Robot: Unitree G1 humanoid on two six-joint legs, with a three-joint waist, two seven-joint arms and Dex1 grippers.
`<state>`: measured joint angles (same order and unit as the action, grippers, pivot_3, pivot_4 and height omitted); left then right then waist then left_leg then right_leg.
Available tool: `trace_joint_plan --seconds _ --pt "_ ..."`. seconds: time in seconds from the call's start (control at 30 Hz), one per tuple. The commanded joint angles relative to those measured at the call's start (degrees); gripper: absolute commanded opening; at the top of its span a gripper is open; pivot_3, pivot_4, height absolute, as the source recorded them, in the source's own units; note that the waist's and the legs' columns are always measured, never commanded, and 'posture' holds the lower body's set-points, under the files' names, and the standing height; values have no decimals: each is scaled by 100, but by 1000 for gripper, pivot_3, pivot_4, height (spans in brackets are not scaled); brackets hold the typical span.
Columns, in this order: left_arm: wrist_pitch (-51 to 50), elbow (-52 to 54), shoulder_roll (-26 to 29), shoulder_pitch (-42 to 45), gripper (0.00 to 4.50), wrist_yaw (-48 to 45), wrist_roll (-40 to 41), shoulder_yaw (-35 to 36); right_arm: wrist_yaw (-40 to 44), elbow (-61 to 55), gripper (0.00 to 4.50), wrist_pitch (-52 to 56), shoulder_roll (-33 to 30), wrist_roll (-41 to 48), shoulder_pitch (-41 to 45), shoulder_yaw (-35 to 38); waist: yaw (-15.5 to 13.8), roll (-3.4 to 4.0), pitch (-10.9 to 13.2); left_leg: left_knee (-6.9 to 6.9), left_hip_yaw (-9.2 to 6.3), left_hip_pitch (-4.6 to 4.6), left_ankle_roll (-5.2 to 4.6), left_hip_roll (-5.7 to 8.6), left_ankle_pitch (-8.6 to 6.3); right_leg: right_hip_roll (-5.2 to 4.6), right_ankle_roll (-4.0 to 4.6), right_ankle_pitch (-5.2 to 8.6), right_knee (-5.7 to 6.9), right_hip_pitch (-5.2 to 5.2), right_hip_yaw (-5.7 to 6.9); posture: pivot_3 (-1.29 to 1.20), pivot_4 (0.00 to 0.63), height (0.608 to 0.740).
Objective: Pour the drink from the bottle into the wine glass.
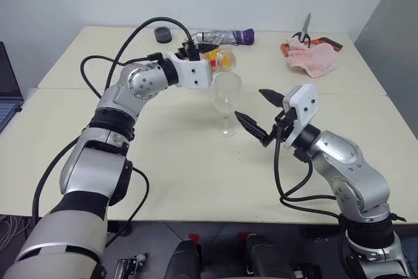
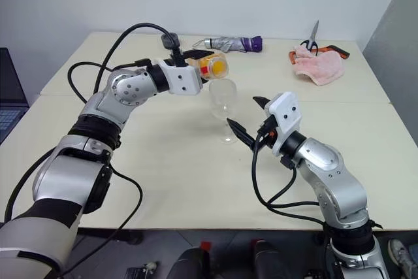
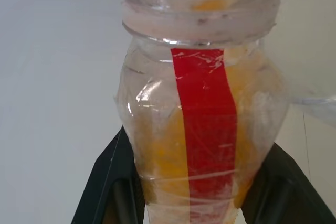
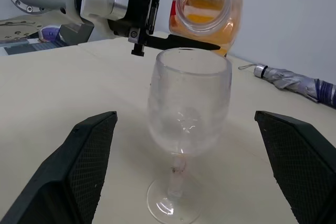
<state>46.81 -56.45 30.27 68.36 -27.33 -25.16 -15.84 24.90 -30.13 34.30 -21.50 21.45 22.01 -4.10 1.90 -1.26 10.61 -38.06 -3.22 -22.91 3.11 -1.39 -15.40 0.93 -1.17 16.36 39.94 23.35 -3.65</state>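
Mid-pour: left gripper [image 4: 157, 24] fingers clenched on the uncapped bottle [image 4: 207, 11] tipped above the empty wine glass [image 4: 186, 108] on the worktop [image 1: 183, 174], right gripper [image 1: 258, 112] fingers spread beside the stem; needs further tilt.

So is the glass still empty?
Yes, empty. The glass stands upright with a clear bowl and no orange inside. The drink is in the tipped bottle above its rim.
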Motion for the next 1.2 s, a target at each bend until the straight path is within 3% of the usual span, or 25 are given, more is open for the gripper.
trace_joint_plan --seconds 0.03,0.43,0.83,1.2 --pt "225 22 152 367 1797 424 -193 -21 -33 -171 4500 -25 6 13 57 68 0 0 0 0 0 0 0 0 0 0 0 0 0 0 0 0 150 740" --pt "428 -252 354 645 1797 1347 -926 -394 129 -182 4500 -262 -41 78 -150 174 -3 0 0 0 0 -2 0 3 0 -2 0 0 0 1 1 0 150 740" --pt "480 -496 379 852 1797 1848 -1257 -568 338 -720 4500 -435 -270 472 -705 760 -6 0 0 0 0 -2 0 3 0 -2 0 0 1 1 2 0 150 740" --pt "506 -709 368 1062 1797 2231 -1506 -755 253 -1059 4500 -224 -334 827 -872 806 -5 0 0 0 2 -1 0 4 0 -3 0 0 3 1 1 0 150 740"
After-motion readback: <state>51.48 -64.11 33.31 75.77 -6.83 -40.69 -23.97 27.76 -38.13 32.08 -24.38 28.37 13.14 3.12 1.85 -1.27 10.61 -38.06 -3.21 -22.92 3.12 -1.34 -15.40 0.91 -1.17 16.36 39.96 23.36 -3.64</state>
